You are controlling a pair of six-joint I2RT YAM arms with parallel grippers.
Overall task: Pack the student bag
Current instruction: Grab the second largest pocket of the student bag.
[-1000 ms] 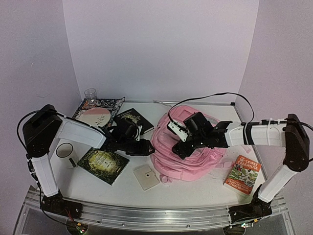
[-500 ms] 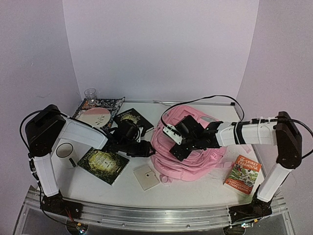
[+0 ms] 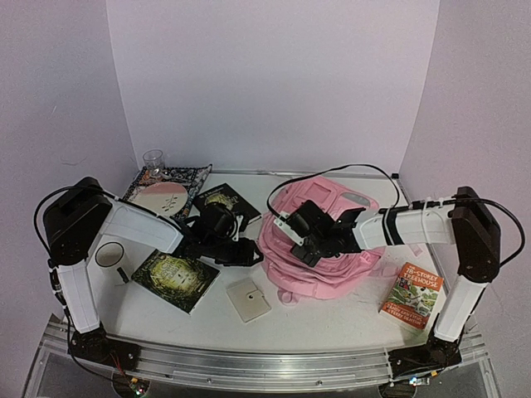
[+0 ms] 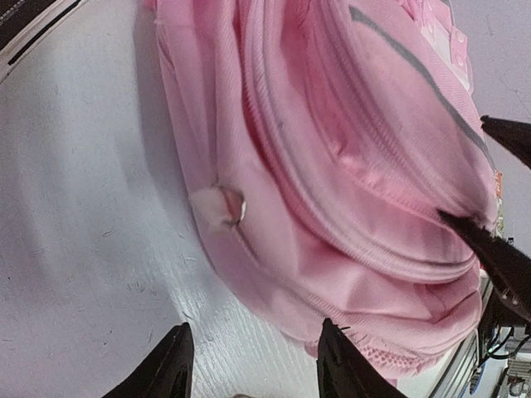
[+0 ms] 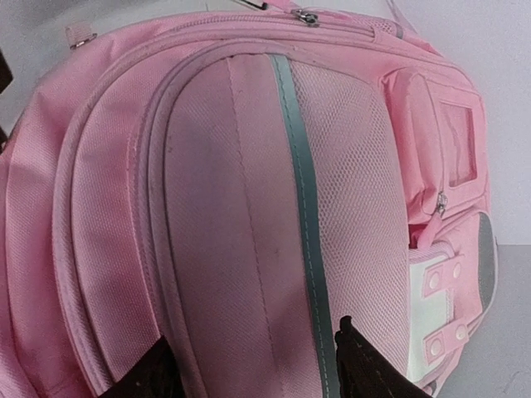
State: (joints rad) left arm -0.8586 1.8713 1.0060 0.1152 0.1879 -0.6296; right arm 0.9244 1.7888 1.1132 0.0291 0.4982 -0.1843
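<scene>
The student bag point(image 3: 332, 249) is a big pale-pink backpack lying right of the table's centre. My right gripper point(image 3: 297, 242) presses down on its front panel point(image 5: 249, 207). Its jaws stand open, one finger point(image 5: 158, 373) left of the grey stripe and the other just right of the stripe. The fabric between them lies flat. My left gripper point(image 3: 253, 253) hovers low at the bag's left edge, also open point(image 4: 253, 373). Bare table shows between its fingers, and the bag's hem point(image 4: 390, 332) lies by the right finger. The right gripper's black fingertips point(image 4: 489, 249) show at the far right of the left wrist view.
A green book point(image 3: 175, 279) and a white square card point(image 3: 248, 299) lie at the front left. A black book point(image 3: 226, 201), a patterned book point(image 3: 166, 189) and a glass point(image 3: 153, 159) sit at the back left. A colourful book point(image 3: 412, 296) lies at the front right.
My right arm has swung left and down onto the bag, and its jaws have narrowed. The bag has shifted slightly. The left gripper has barely moved.
</scene>
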